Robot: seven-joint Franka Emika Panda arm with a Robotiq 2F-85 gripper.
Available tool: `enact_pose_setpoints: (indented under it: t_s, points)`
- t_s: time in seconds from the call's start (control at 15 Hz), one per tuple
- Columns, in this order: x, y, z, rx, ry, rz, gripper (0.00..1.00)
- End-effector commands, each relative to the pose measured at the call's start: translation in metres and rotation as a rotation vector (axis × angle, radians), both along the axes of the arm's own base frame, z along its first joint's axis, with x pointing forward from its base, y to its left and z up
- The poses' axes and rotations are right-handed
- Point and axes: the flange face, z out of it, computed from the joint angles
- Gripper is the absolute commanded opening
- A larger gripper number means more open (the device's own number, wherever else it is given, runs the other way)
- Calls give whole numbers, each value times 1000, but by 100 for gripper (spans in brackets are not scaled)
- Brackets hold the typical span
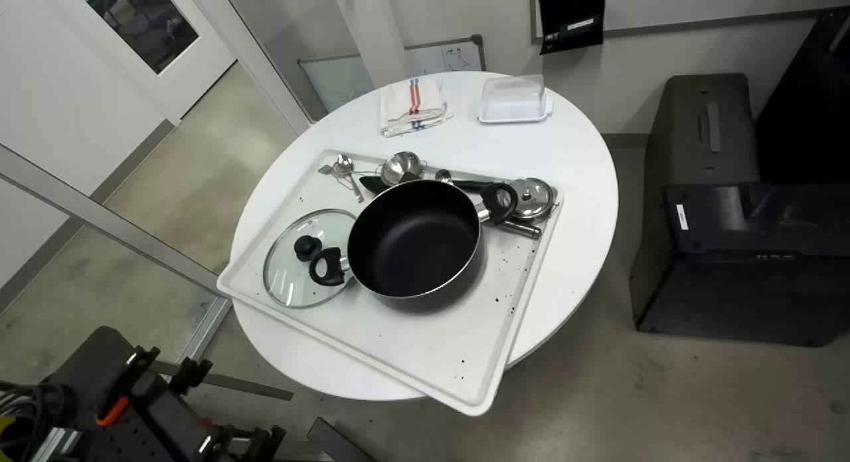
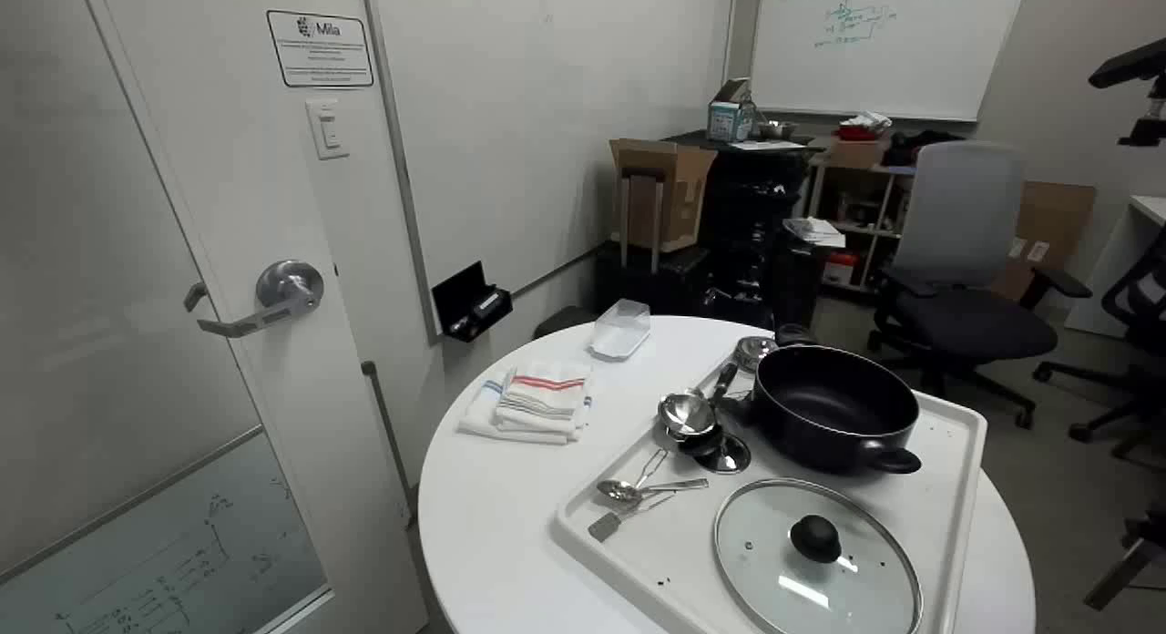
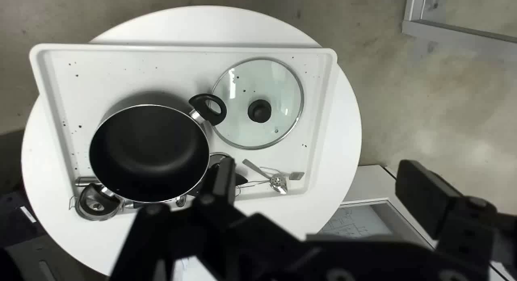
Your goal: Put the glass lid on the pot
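Small metal spoons [image 3: 278, 184], a small metal bowl [image 1: 401, 168] and a small metal lid [image 1: 531, 198] are bunching up along one side of the white tray [image 1: 431, 356]. Folded towels [image 2: 542, 402] and a dish with a see-through cover [image 1: 514, 103] are sitting off the tray, on the round table [image 1: 588, 249]. The glass lid [image 3: 258, 81] is lying flat on the tray beside the black pot [image 3: 149, 152], knob [image 2: 815, 538] up, and a pot handle [image 3: 208, 109] is poking over its edge, getting in the way. In the wrist view, the gripper [image 3: 317, 177] is holding its jaws wide apart, with only air between them. The tray's raised rim [image 3: 181, 49] is running all around, and one corner [image 1: 477, 405] is sticking out past the table. Bare tray is stretching out on the pot's other side, away from the metal things.
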Motion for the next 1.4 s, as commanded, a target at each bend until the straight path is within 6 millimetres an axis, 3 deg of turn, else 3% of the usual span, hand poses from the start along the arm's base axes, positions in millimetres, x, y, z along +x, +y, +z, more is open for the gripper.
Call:
enact_pose_setpoints:
  t_s: [0.0, 0.87, 1.13, 1.33]
  points:
    - [0, 0, 1, 0, 1, 0, 100]
    - [5, -2, -2, 2, 11, 0, 100]
    - [25, -10, -21, 18, 54, 1, 100]
    - [45, -21, -47, 20, 101, -15, 100]
